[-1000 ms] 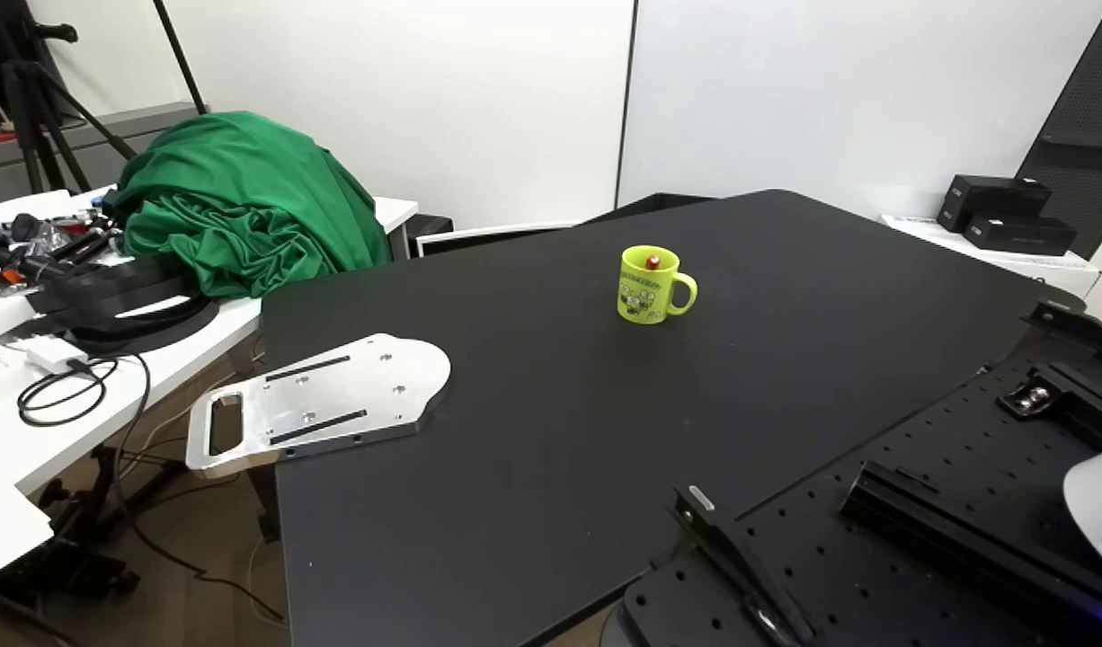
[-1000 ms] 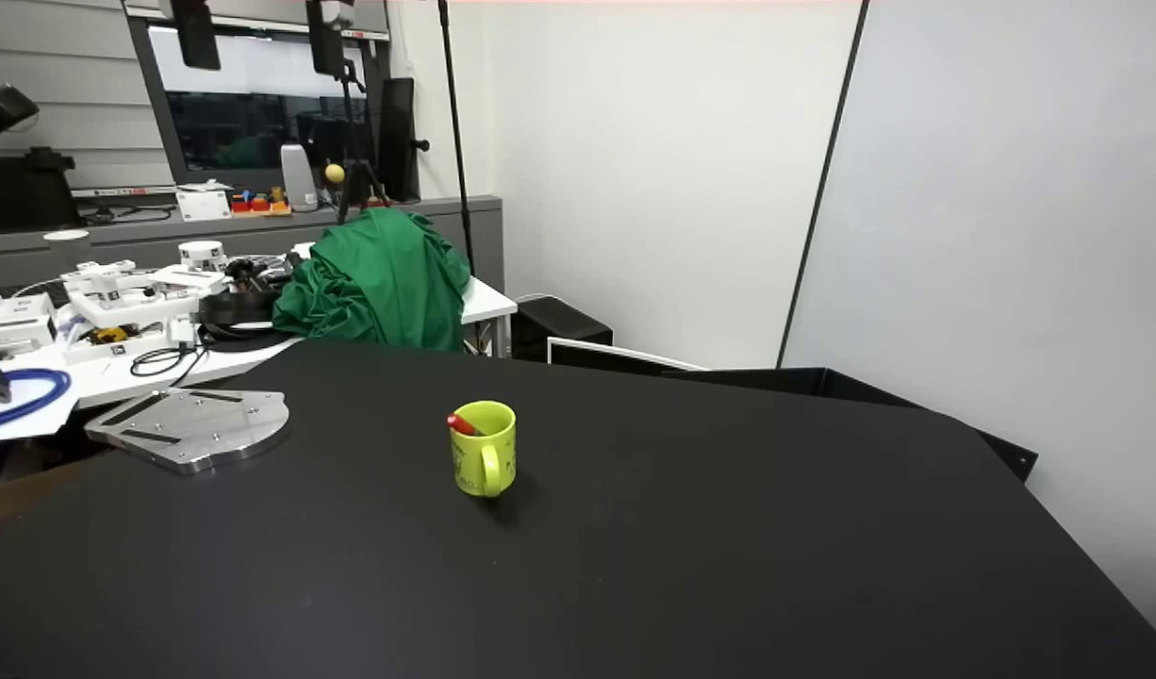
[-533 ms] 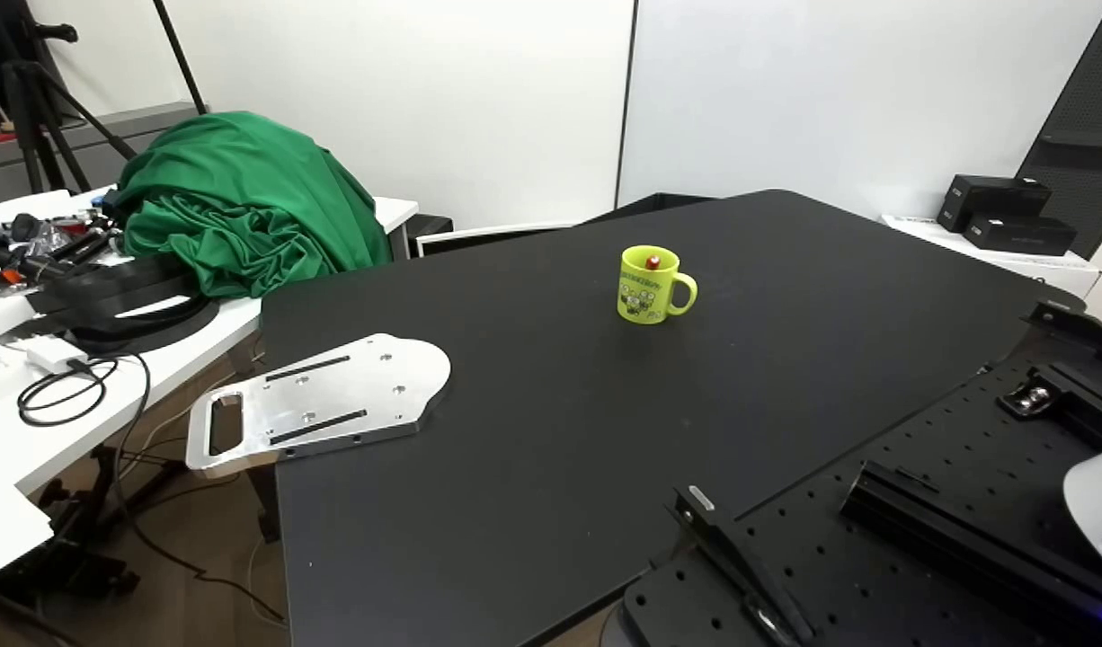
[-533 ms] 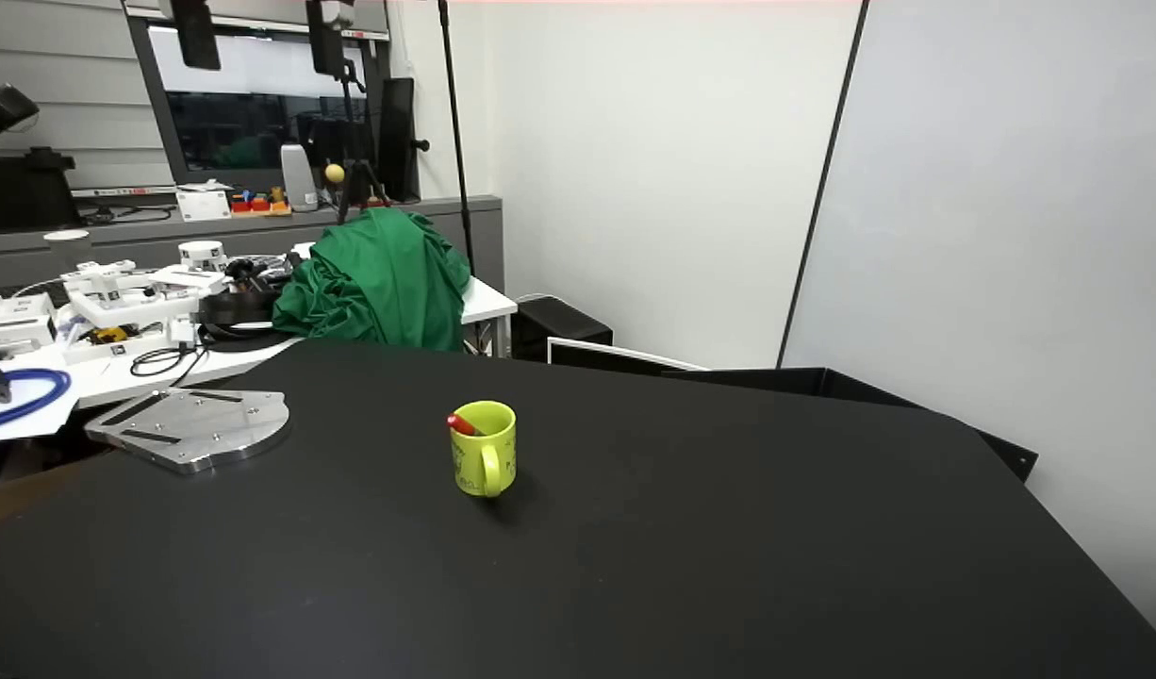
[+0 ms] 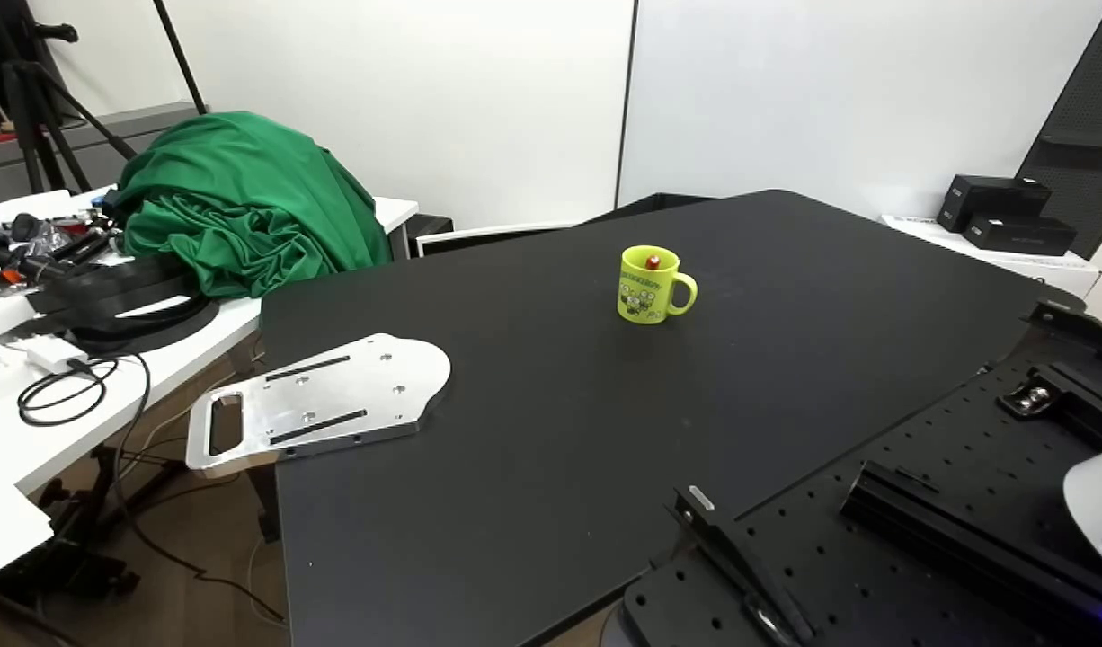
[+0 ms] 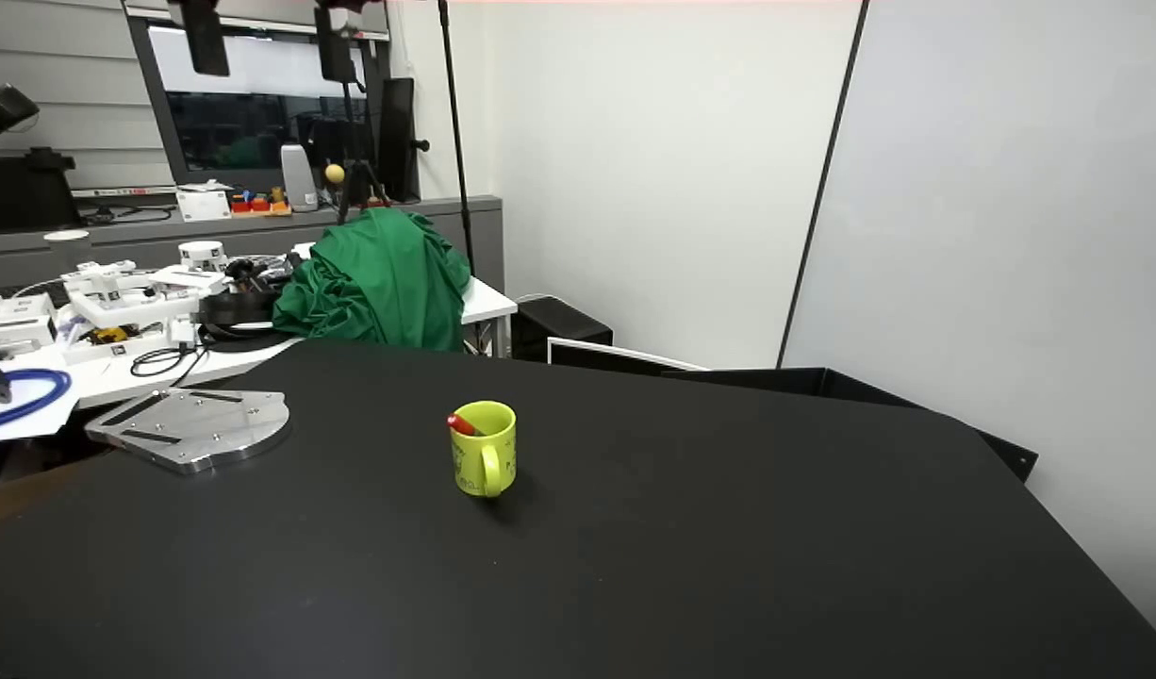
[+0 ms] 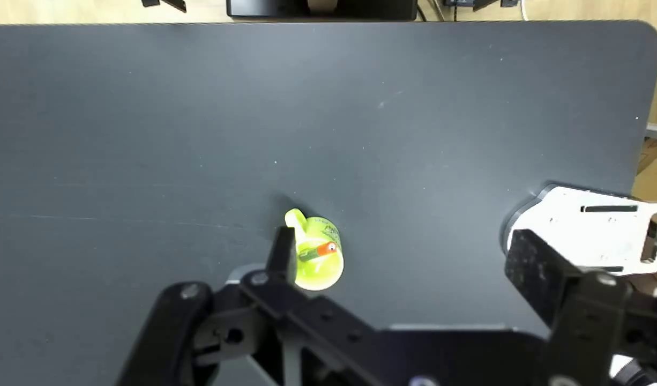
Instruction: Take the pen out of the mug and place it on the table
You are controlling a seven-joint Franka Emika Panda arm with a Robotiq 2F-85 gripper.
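Pen [image 6: 463, 425] is leaning inside the mug [image 6: 484, 457], red end poking up at its rim — mug's upright on the black surface [image 6: 729, 528]. Hand [image 7: 403, 249] is well above mug height, fingers spread wide — metal plate [image 5: 344, 391] sits well apart from the mug.

In both exterior views, the lower end of the pen [image 6: 462, 425] is hidden inside the mug [image 6: 473, 459], whose print is too small to be read. Upper left in an exterior view, the gripper [image 6: 273, 74] is cut off by the top edge. In the wrist view, the mug's left side and the lower left corner of the metal plate [image 7: 591, 236] are covered by the fingers [image 7: 282, 256].
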